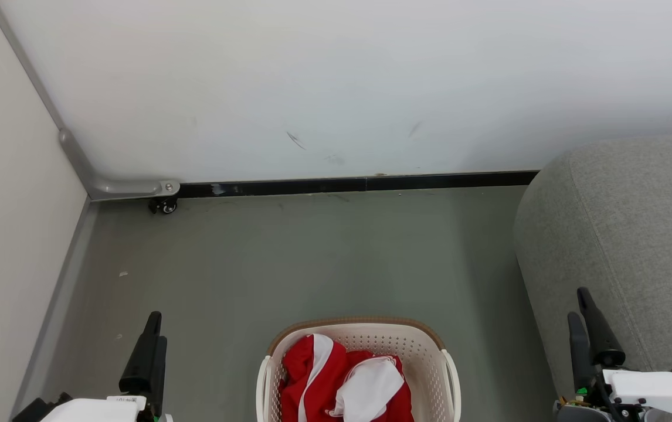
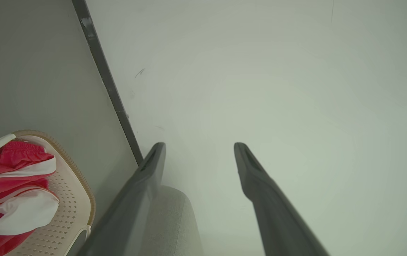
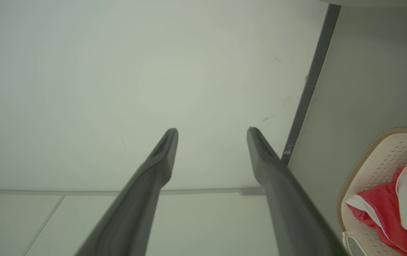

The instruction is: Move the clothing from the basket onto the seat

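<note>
**Laundry in basket, both grippers spread wide**

Red sports clothing (image 1: 295, 375) with white stripes and panels, heaped inside a cream perforated laundry basket (image 1: 397, 346) with a brown rim band and side handles. Basket standing on the grey floor (image 1: 312, 258) at the bottom centre of the head view, directly before the robot, with all visible garments inside its walls.

Grey fabric sofa (image 1: 623, 234) with a rounded, padded edge, to the right of the basket, separated from it by a strip of floor and backed against the white wall (image 1: 336, 76).

Left gripper (image 2: 200, 145) with its two long dark fingers parted and nothing between them, pointed toward the wall; low at the lower left of the head view, over the floor, well apart from the basket. Right gripper (image 3: 212, 131) likewise spread and empty, at the lower right of the head view, just beside the sofa's flank. Basket and clothing caught at the edge of both wrist views.

Black skirting strip (image 1: 359, 185) along the foot of the wall. Grey metal bracket (image 1: 119, 189) with a small caster (image 1: 165, 206) in the left corner, beside a pale panel (image 1: 7, 205).
</note>
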